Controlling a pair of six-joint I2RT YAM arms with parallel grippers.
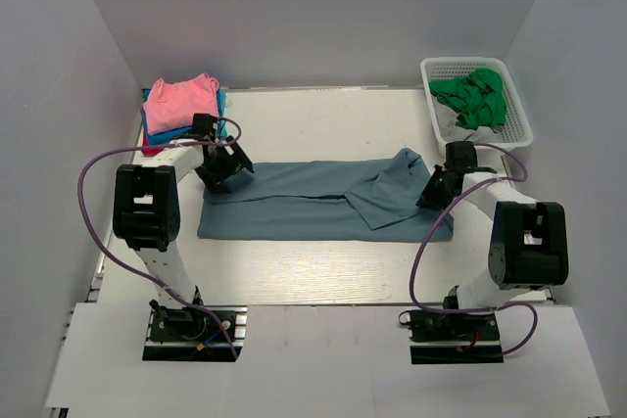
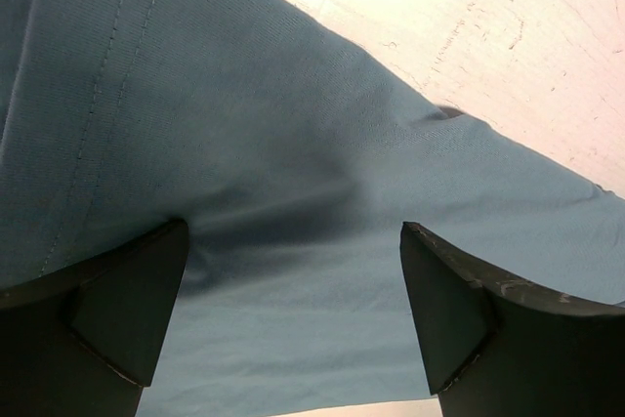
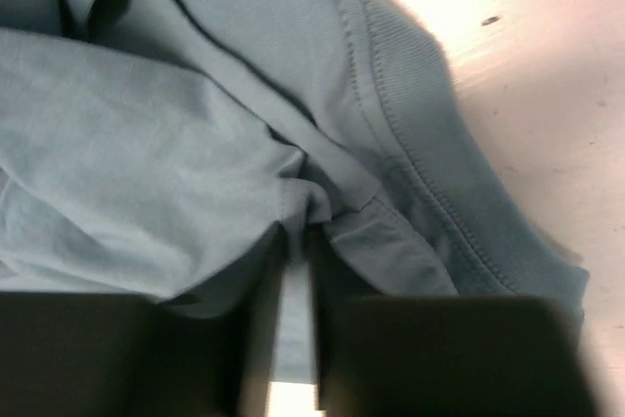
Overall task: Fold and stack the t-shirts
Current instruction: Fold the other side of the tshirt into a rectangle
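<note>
A large slate-blue t-shirt (image 1: 323,205) lies spread across the middle of the table, folded lengthwise, with a loose sleeve flap bunched at its right end. My left gripper (image 1: 223,171) hovers open over the shirt's left end; in the left wrist view its fingers (image 2: 137,310) stand wide apart above smooth cloth (image 2: 293,144). My right gripper (image 1: 434,191) is at the shirt's right end. In the right wrist view the right gripper (image 3: 298,241) has its jaws nearly together, pinching a fold of the cloth (image 3: 146,144) beside the ribbed collar (image 3: 430,144). Folded pink (image 1: 179,100), bright blue (image 1: 186,131) and red t-shirts sit stacked at the back left.
A white mesh basket (image 1: 465,62) stands at the back right with a crumpled green garment (image 1: 472,100) inside. White walls close in the table on the left, back and right. Bare tabletop (image 1: 313,266) lies in front of the shirt.
</note>
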